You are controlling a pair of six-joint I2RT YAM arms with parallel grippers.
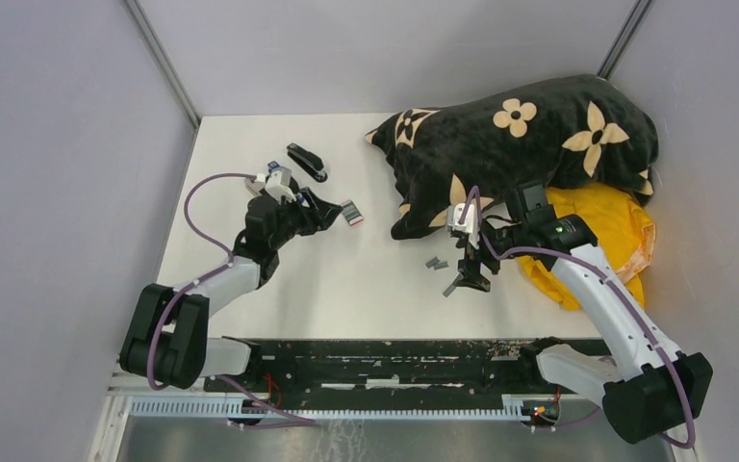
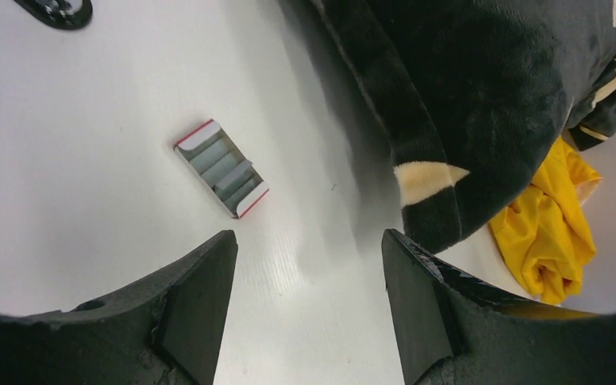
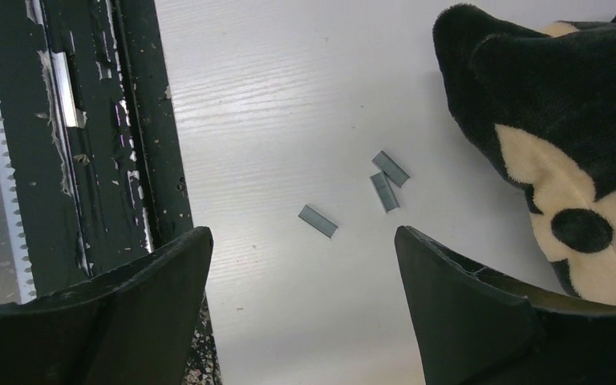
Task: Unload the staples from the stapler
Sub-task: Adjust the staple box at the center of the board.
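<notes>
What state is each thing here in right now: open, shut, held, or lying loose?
Left gripper: open, empty.
Right gripper: open, empty.
Staple box: open, grey strips inside.
Staples: three strips loose on the table.
Stapler: lying on the table, not held.

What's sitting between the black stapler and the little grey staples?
A small white-and-red box lies between the stapler and the staples; the top view shows it.

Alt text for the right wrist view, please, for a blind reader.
Three short grey staple strips lie loose on the white table, ahead of the open right claw. A black plush blanket with a cream flower fills the right side; a scuffed black rail runs down the left.
</notes>
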